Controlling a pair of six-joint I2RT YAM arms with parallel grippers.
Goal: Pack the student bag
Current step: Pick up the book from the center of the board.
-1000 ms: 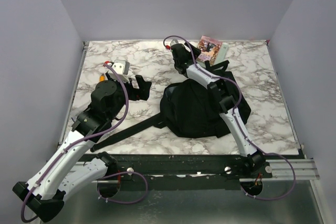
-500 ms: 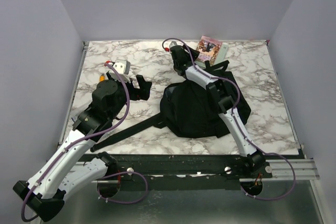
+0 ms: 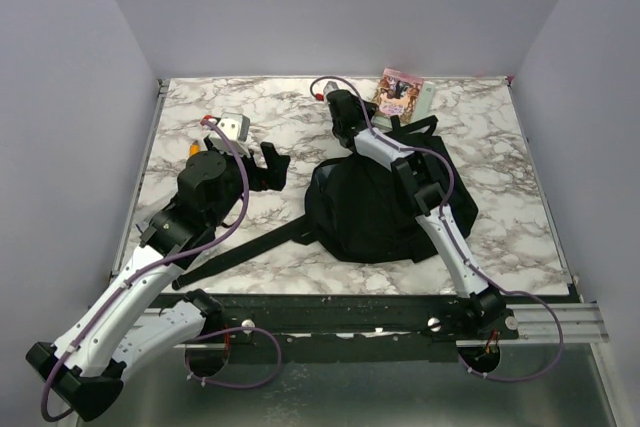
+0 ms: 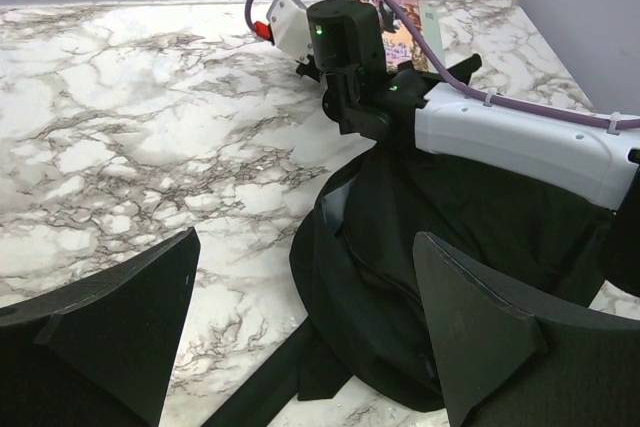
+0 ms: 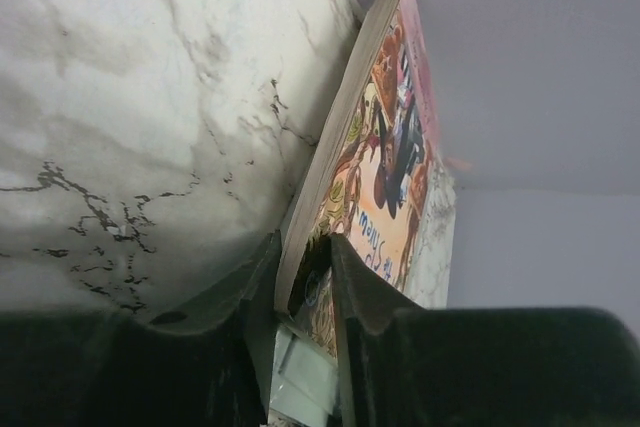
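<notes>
The student bag [image 3: 380,209], a large soft black backpack, lies slumped mid-table and fills the right of the left wrist view [image 4: 440,237]. A paperback book [image 3: 398,90] with a pink and orange picture cover lies at the far edge behind it, also visible as the book [image 4: 398,35]. My right gripper [image 3: 383,111] reaches over the bag to it. In the right wrist view its fingers [image 5: 305,247] press on both sides of the book's [image 5: 385,162] near corner. My left gripper [image 3: 268,163] hovers open left of the bag, nothing between its fingers [image 4: 305,247].
A long black strap [image 3: 240,252] runs from the bag toward the near left. An orange item sits at the left. A pale green flat item [image 3: 425,98] lies under the book. Walls enclose three sides.
My right gripper's fingers have closed onto the book's corner, and the book has shifted slightly. The left arm has not moved.
</notes>
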